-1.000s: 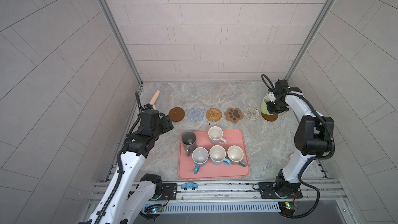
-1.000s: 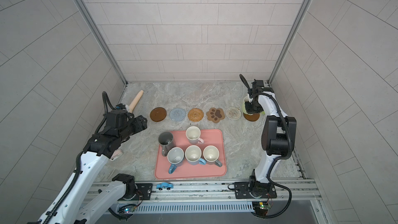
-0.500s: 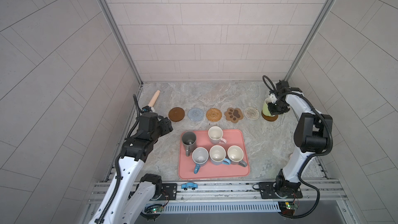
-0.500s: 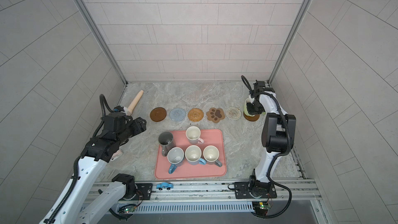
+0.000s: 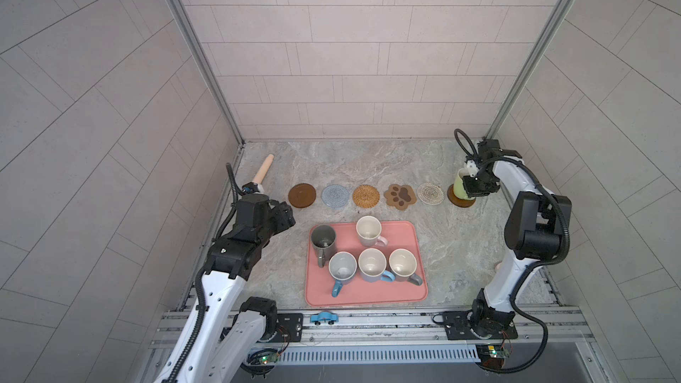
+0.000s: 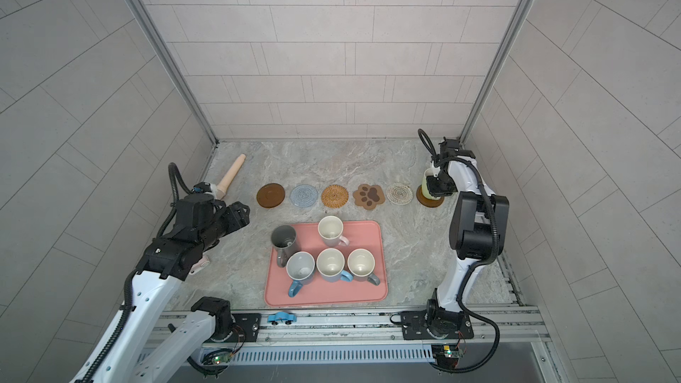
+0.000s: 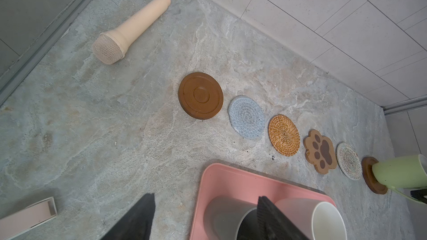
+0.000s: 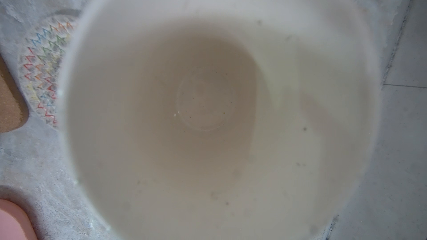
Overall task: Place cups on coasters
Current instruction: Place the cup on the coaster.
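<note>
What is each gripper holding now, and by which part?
The right gripper is shut on the green mug, apparently by its handle. The left gripper is open and holds nothing.

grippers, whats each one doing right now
Left gripper: open, holding nothing.
Right gripper: shut on the green mug.

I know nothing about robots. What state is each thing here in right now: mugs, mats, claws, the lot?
Green mug: upright on the end brown coaster, held.
Right gripper: shut on green mug.
Left gripper: open, empty, beside the tray.
Five other mugs: upright on the tray.
Five other coasters: flat, bare.
Microphone: lying on its side.
</note>
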Action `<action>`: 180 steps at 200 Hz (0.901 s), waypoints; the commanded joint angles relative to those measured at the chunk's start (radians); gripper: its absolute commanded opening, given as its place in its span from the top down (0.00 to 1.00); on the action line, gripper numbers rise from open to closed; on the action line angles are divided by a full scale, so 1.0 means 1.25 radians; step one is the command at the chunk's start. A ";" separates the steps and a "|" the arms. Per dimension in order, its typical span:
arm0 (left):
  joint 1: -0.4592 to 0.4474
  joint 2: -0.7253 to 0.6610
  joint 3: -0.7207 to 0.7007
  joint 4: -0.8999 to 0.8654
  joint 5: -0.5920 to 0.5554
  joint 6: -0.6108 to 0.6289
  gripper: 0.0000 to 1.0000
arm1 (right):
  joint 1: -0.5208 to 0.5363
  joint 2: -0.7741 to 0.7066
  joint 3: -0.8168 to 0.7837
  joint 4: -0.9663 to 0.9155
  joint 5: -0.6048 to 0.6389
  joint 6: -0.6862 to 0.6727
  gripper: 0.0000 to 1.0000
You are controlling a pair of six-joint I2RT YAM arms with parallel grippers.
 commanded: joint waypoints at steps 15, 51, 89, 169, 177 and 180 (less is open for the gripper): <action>0.004 -0.015 -0.008 -0.019 -0.009 -0.010 0.23 | -0.005 0.011 0.022 0.009 -0.007 -0.020 0.97; 0.003 -0.019 -0.007 -0.023 -0.011 -0.012 0.23 | -0.006 0.014 0.011 0.017 -0.001 -0.020 0.97; 0.003 -0.026 -0.008 -0.025 -0.010 -0.016 0.23 | -0.006 0.008 -0.003 0.023 0.022 -0.025 0.97; 0.003 -0.035 -0.009 -0.028 -0.009 -0.016 0.23 | -0.007 -0.009 -0.047 0.035 0.026 -0.031 0.96; 0.003 -0.035 -0.009 -0.029 -0.008 -0.016 0.23 | -0.007 -0.012 -0.049 0.036 0.026 -0.030 0.96; 0.003 -0.035 -0.009 -0.030 -0.008 -0.016 0.23 | -0.007 -0.014 -0.049 0.036 0.026 -0.030 0.96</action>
